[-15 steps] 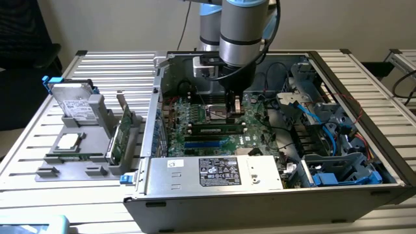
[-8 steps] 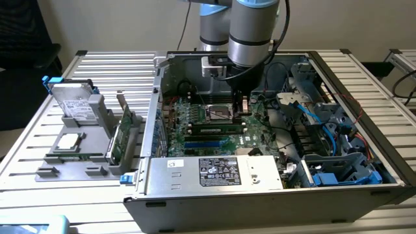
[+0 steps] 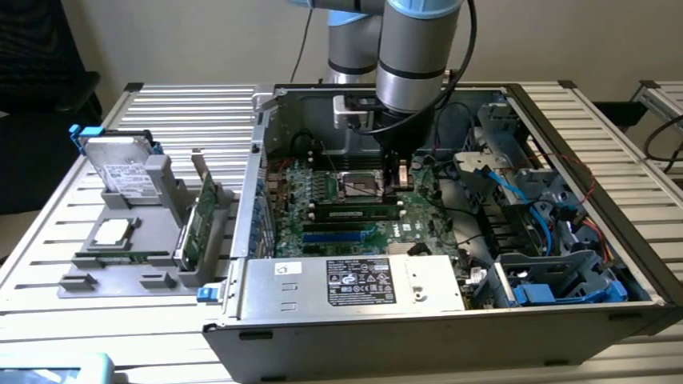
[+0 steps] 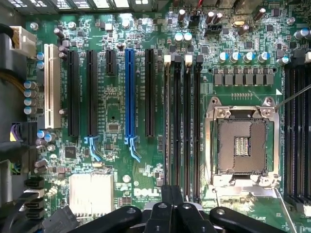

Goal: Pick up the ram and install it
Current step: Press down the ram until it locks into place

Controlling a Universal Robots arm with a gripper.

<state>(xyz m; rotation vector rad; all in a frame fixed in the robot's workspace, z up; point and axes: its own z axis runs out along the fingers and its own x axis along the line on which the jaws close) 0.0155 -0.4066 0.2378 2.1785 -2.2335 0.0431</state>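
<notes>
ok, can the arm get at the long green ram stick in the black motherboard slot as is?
Probably yes: the grey metal case is open, the tool hangs over the green motherboard close to the ram stick, nothing covering it.

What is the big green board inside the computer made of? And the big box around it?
The board looks like hard green circuit-board material with a slightly glossy coat; shiny solder dots and black plastic slots cover it. The case looks like bare sheet metal: grey, dull, with thin folded edges and punched holes. I can only judge this from the look.
</notes>
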